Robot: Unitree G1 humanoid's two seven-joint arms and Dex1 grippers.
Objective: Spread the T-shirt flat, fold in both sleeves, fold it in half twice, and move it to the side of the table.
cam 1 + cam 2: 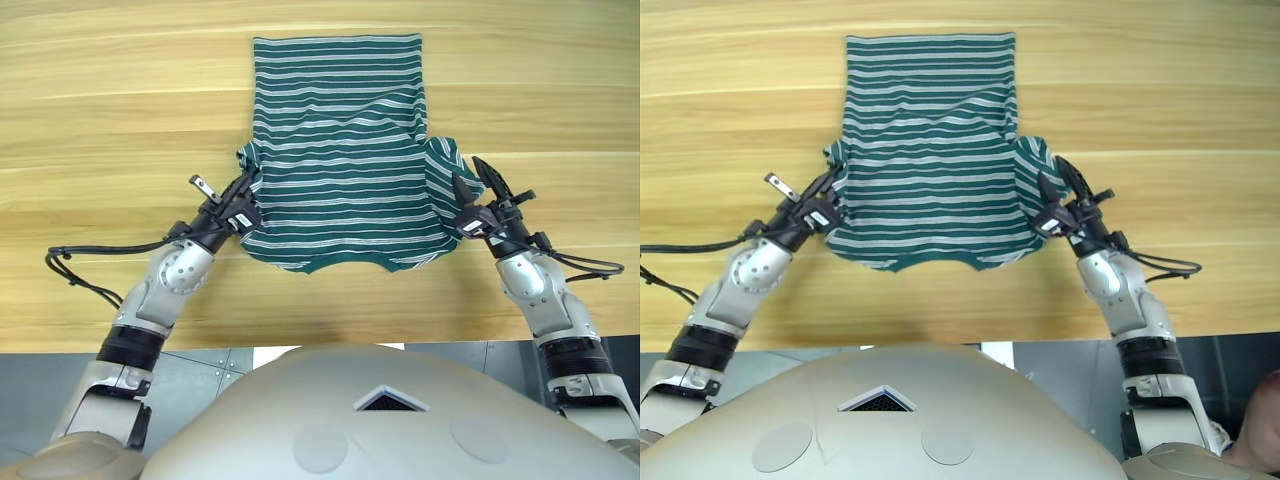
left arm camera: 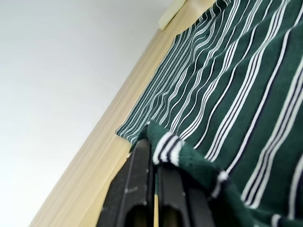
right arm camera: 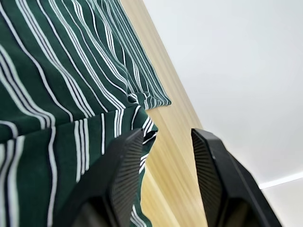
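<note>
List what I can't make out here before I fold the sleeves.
1. How much of the T-shirt the left gripper pinches: left wrist view, its shut jaws cover it.
2. Whether the right gripper touches the right sleeve: right wrist view, one jaw covers the cloth's edge.
3. The table ends: eye views, cut off by the frame.

T-shirt (image 1: pixel 340 150) on table (image 1: pixel 110 110) between left claw (image 1: pixel 245 197), right claw (image 1: pixel 476 184).

Both arms stretched forward; left tool (image 2: pixel 154 158) seemingly clamped on T-shirt (image 1: pixel 340 130); right tool (image 3: pixel 168 144) spread apart
</note>
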